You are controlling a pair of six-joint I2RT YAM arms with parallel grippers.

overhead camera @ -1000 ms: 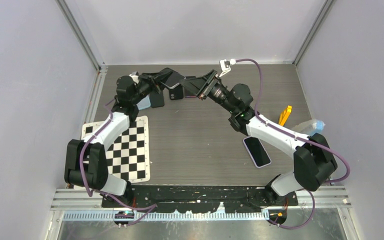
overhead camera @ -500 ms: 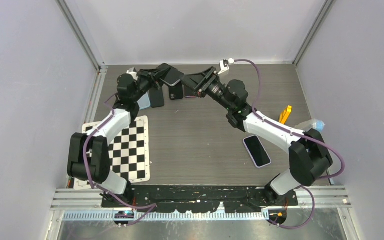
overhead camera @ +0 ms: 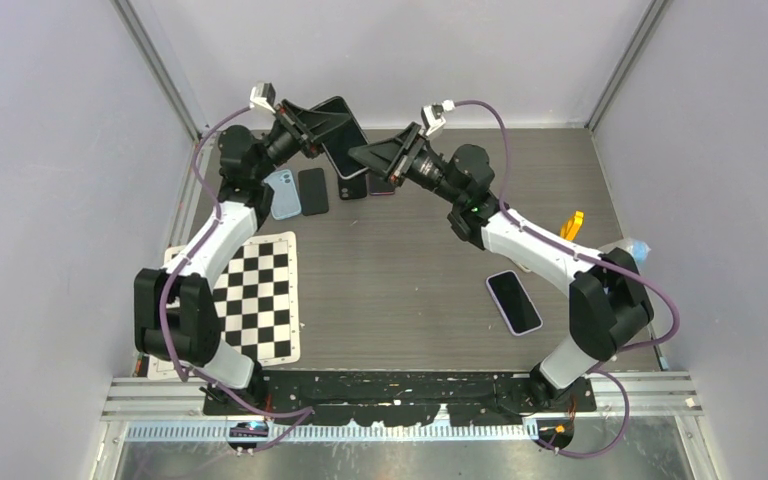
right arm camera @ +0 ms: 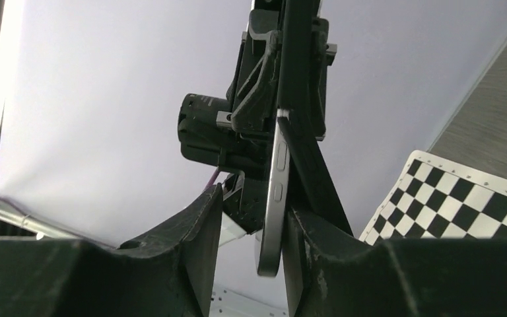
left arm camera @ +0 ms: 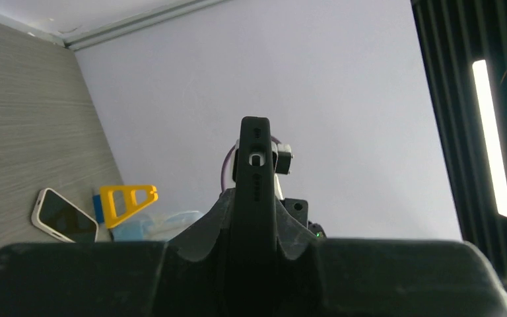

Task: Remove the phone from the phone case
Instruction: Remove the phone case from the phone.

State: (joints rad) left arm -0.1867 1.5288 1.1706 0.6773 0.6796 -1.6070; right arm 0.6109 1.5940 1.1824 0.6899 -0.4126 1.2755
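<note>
Robot lab cell: plain panel walls (overhead camera: 50, 150), aluminium rails (overhead camera: 160, 70), checkerboard calibration mat (overhead camera: 265, 300).

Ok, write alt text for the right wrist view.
A phone, edge-on and partly pried from its black case, stands between the open fingers of the right gripper, with a gap on one side. Above, the left gripper clamps the case in mid-air, with a pale wall far behind; a checkerboard shows lower right.
</note>
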